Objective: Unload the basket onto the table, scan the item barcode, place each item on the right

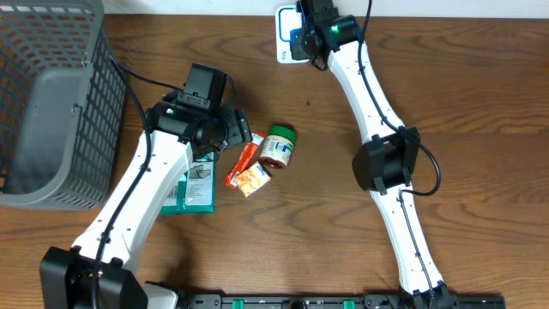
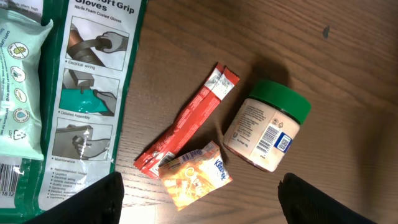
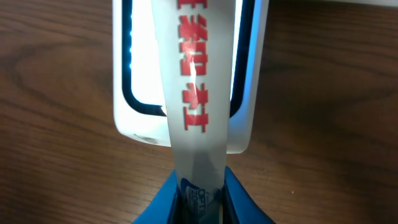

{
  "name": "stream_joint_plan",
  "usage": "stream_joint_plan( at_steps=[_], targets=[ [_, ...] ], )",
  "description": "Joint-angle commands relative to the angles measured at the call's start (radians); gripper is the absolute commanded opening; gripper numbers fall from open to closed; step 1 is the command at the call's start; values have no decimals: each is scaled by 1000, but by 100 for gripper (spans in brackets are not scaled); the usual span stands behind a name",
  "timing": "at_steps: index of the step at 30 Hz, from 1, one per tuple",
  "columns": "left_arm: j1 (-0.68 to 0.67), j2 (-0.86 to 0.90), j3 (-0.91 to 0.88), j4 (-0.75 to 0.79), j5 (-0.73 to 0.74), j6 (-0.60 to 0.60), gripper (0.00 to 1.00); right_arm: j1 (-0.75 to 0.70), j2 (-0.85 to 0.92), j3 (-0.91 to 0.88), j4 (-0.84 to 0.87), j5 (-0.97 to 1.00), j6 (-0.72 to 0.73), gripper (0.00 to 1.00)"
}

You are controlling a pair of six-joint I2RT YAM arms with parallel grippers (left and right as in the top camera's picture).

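1. White strip packet point(image 3: 198, 93) with red print: held lengthwise over the middle of the scanner point(image 3: 249, 134). It covers the centre of the blue-lit window. Whether it touches the window cannot be told.
2. Right gripper point(image 3: 200, 186): blue jaws clamped on the near end of the strip packet. In the overhead view it sits at the far edge of the table point(image 1: 480, 103), over the scanner.
3. Left gripper point(image 2: 205, 208): jaws wide apart and holding nothing, hanging above the loose goods at mid-table.
4. Goods beneath it: a green-lidded jar point(image 2: 264, 134) lying on its side with its label barcode showing; a red stick sachet point(image 2: 186, 124); an orange tissue packet point(image 2: 196, 174) touching the sachet's end.
5. Farther left: a gloves package point(image 2: 90, 93) and a wipes pack point(image 2: 18, 81), lying flat.
6. Grey basket point(image 1: 51, 103): at the table's left edge.
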Motion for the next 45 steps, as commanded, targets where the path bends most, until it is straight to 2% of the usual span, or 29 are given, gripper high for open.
stream_joint_plan(
  at_steps=[1, 10, 15, 20, 25, 30, 31, 33, 38, 43, 45],
  targets=[
    [3, 5, -6, -3, -13, 10, 81, -6, -52, 14, 1, -6, 15, 15],
    [3, 5, -6, -3, -13, 10, 81, -10, -48, -32, 34, 3, 15, 15],
    [3, 5, -6, -3, -13, 10, 81, -27, -141, -26, -6, -25, 15, 14],
    [3, 5, -6, -3, -13, 10, 81, -73, -372, -26, -189, -37, 3, 9],
    [3, 5, -6, -3, -13, 10, 81, -176, -597, -26, -419, 38, -32, 11],
    [3, 5, -6, -3, -13, 10, 81, -309, -680, -26, -640, 138, -42, 18],
    [3, 5, -6, -3, -13, 10, 81, -341, -680, -34, -659, 162, -50, 15],
    [3, 5, -6, -3, -13, 10, 81, -381, -680, -76, -658, 176, -69, 14],
    [3, 5, -6, -3, -13, 10, 81, -475, -653, -264, -653, 308, 32, 16],
    [3, 5, -6, -3, -13, 10, 82, -557, -628, -552, -551, 406, 94, 13],
    [3, 5, -6, -3, -13, 10, 82, -590, -628, -672, -494, 420, 94, 9]
  ],
)
